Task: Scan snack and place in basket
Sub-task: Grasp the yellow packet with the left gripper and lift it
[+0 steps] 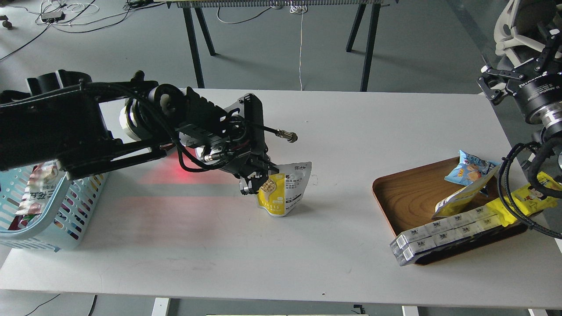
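The snack (287,189), a yellow and white pouch picturing a spoon of beans, stands upright on the white table (342,127) near its middle. My left gripper (253,182) hangs at the pouch's upper left edge. Its fingers are closing, and they touch or overlap that edge. The light blue basket (27,239) stands at the table's left edge, partly hidden under my left arm, with a red and white packet (41,175) inside. My right gripper (516,61) is raised off the table at the far right, open and empty.
A brown wooden tray (408,193) at the right holds a small blue chip bag (470,169), a yellow and white pouch (461,197), a long clear multipack (443,232) and a yellow wrapper with a cartoon face (538,193). A red glow falls on the table (175,173) under my left arm.
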`<state>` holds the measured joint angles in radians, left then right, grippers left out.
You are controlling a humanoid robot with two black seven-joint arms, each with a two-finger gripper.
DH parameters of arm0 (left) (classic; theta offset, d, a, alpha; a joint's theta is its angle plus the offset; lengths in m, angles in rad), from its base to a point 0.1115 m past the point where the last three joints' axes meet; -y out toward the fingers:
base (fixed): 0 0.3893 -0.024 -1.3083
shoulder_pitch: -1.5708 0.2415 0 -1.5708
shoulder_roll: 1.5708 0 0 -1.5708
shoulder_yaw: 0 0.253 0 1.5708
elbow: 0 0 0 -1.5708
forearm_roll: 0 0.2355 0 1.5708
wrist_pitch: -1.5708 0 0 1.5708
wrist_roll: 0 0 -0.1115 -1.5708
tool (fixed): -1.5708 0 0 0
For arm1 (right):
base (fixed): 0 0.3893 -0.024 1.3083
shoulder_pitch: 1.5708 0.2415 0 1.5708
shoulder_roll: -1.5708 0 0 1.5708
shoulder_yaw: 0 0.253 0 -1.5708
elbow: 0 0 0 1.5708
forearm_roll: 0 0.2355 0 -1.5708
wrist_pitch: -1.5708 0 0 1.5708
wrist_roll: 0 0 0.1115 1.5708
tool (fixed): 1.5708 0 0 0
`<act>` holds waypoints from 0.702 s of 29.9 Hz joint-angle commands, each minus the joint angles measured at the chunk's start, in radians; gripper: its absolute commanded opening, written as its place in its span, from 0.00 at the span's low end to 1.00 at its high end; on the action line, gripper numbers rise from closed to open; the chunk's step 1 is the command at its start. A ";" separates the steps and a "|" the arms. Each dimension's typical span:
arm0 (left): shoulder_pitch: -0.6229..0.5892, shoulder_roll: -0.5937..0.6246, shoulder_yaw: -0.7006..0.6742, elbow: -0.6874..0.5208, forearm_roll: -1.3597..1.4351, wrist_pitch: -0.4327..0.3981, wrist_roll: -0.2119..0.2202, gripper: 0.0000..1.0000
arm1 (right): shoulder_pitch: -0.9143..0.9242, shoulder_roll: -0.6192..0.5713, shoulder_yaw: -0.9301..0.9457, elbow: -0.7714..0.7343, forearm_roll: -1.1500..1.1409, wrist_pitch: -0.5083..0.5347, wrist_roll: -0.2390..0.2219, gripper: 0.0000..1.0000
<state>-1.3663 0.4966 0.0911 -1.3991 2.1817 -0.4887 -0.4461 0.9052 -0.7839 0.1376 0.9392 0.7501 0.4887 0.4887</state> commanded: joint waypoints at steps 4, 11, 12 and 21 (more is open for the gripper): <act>0.003 0.011 0.024 -0.037 0.000 0.000 -0.028 0.00 | 0.001 0.000 0.002 -0.014 0.000 0.000 0.000 0.99; -0.007 0.062 0.012 -0.052 0.000 0.000 -0.029 0.00 | 0.000 -0.008 0.002 -0.014 0.000 0.000 0.000 0.99; -0.011 0.077 0.010 -0.061 0.000 0.000 -0.029 0.00 | 0.000 -0.009 0.002 -0.014 0.000 0.000 0.000 0.99; -0.011 0.293 -0.068 -0.158 0.000 0.000 -0.043 0.00 | 0.000 -0.005 0.010 -0.014 0.000 0.000 0.000 0.99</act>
<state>-1.3789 0.7330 0.0481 -1.5272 2.1817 -0.4888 -0.4820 0.9051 -0.7928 0.1447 0.9248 0.7500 0.4887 0.4887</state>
